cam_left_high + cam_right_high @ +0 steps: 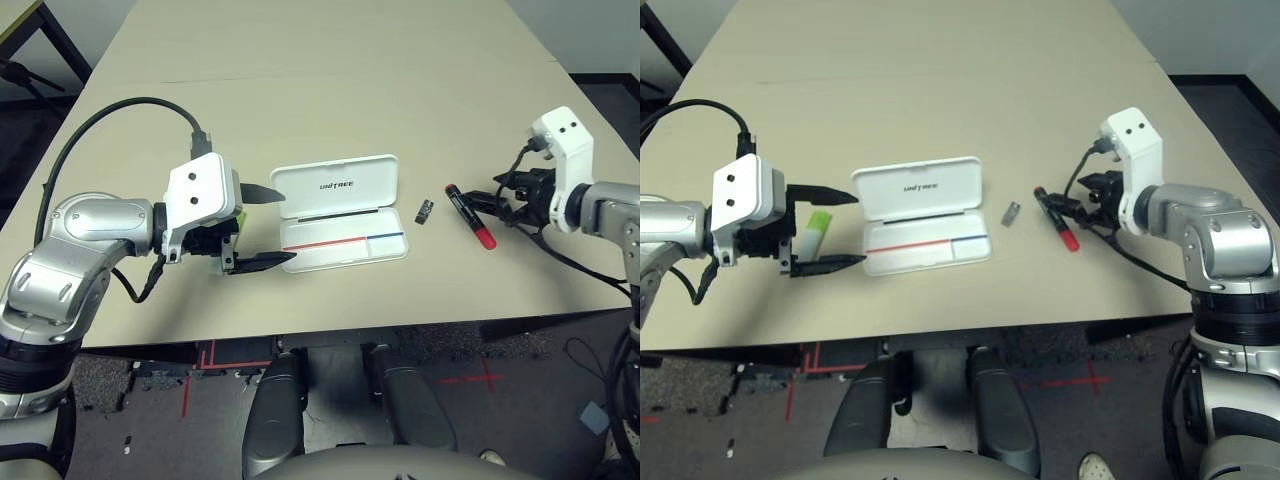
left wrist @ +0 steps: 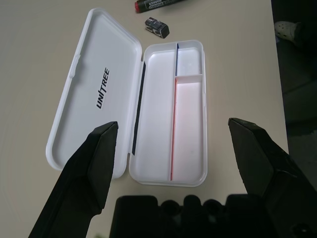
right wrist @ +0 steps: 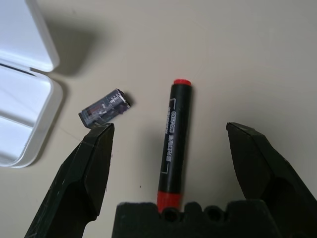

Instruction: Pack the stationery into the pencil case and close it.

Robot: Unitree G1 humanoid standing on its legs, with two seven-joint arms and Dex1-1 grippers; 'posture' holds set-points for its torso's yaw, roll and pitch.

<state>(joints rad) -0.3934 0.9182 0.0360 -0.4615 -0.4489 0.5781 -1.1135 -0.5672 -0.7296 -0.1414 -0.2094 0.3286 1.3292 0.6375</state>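
Widely open (empty), both grippers (image 2: pixel 173 130)

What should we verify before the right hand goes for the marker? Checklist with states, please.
- Case open, lid folded back: ok
- Case compartments empty, room to pack: ok
- Right hand open, nothing held: ok
- Marker lying between the right hand's fingers, seen from the wrist: ok
- Right fingers low enough to close on the marker: cannot tell
- Left hand open and holding nothing: ok
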